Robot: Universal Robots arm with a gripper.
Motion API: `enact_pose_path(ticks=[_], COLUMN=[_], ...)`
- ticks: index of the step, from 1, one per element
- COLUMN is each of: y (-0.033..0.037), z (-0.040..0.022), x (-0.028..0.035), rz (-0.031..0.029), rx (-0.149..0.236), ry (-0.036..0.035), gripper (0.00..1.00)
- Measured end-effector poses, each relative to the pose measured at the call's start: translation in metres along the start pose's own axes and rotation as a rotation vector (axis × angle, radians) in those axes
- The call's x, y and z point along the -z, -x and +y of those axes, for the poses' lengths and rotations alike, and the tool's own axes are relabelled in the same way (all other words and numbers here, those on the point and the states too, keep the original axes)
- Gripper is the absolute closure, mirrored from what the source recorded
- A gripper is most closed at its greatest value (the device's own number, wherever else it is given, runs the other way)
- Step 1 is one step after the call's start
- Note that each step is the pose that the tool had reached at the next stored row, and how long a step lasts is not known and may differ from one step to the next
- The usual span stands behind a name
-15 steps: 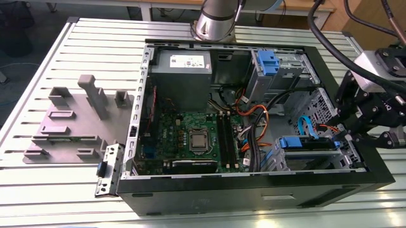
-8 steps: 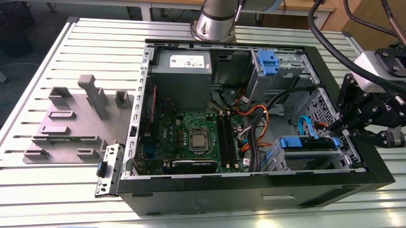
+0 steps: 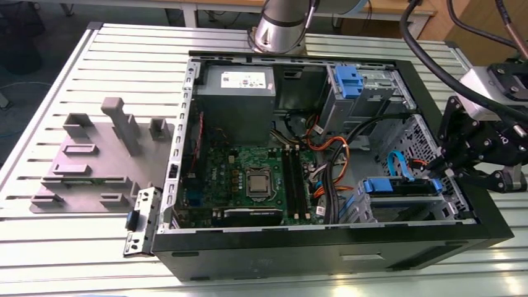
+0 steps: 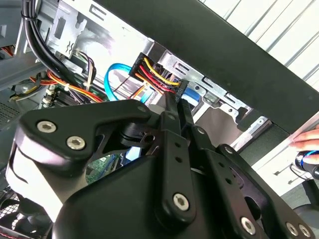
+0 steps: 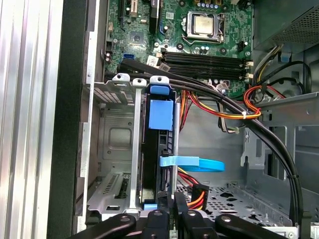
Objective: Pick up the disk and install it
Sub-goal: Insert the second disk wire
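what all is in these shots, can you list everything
table: one, silver slatted, under everything
computer case: one, black, open, on the table
power supply: one, grey, inside the case toward the arm's base
motherboard: one, green, on the case floor
disk: one, blue-framed, standing in the drive cage
other carrier: one, blue, in the bay beside the power supply
cables: several, black, orange, red-yellow, blue, across the case
fixture: one, grey, on the table at the exterior view's left
bracket: one, silver metal, on the table beside the case
arm: one, silver, behind the case
claw: one, black, at the drive cage by the disk
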State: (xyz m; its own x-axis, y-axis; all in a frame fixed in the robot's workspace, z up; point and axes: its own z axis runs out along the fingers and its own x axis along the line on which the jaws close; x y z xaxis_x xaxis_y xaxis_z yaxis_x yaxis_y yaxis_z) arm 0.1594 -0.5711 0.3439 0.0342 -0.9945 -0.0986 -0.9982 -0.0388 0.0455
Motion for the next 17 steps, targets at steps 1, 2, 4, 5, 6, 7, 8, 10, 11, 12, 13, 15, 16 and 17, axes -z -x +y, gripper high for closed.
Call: enact_pose_path(ticks=[1, 2, 4, 5, 6, 7, 8, 10, 11, 12, 13, 15, 16, 17], y=[0.0, 0.0001, 0.0005, 0.0006, 0.0008, 0.0008, 0.0007, 0.0, -0.0002, -0.0003, -0.0003, -0.0004, -0.0006, -0.0007], z=[0.0, 0.0, 0.0002, 0.0003, 0.0004, 0.0006, 0.0007, 0.0034, 0.0061, 0.0094, 0.0119, 0.0145, 0.0151, 0.0153], x=[0.0002, 0.0011, 0.0045, 0.0063, 0.0075, 0.008, 0.0079, 0.008, 0.0078, 0.0074, 0.007, 0.0051, 0.0036, 0.0022], rz=[-0.0001, -0.0002, 0.0, 0.0, 0.0, -0.0001, -0.0003, -0.0001, 0.0002, 0.0003, 0.0004, 0.0003, 0.0003, 0.0004], rx=[0.0, 0.0, 0.0, 0.0, 0.0, 0.0, 0.0, 0.0, 0.001, 0.001, 0.001, 0.001, 0.001, 0.001], ry=[0.0, -0.0001, 0.0, 0.0, -0.0001, -0.0002, -0.001, -0.0043, -0.006, -0.0078, -0.0093, -0.0106, -0.0109, -0.011], gripper=[0.84, 0.84, 0.84, 0.84, 0.84, 0.84, 0.84, 0.84, 0.84, 0.84, 0.84, 0.84, 0.84, 0.84])
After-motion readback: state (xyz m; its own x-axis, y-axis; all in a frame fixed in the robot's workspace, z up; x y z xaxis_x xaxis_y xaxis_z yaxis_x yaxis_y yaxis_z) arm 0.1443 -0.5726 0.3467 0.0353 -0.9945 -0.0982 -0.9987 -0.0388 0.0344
